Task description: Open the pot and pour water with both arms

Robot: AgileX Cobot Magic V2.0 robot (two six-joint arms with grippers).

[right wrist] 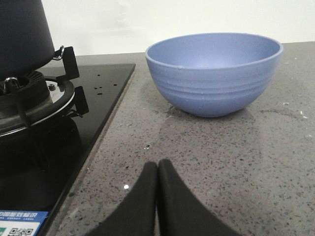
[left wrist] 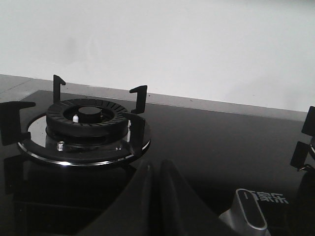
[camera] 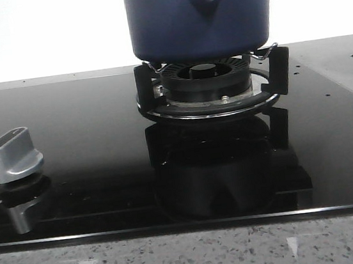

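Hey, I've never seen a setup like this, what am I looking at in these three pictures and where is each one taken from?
This is a two-armed robot at a kitchen counter. The front picture looks forward over a black glass hob: a dark blue pot sits on a burner, with a silver knob nearby. The other two pictures come from cameras on the robot's wrists. The left one shows the left end effector, fingers together, near a second, bare burner. The right one shows the right end effector, also closed, over the speckled counter, facing a paler blue bowl. Neither holds anything.
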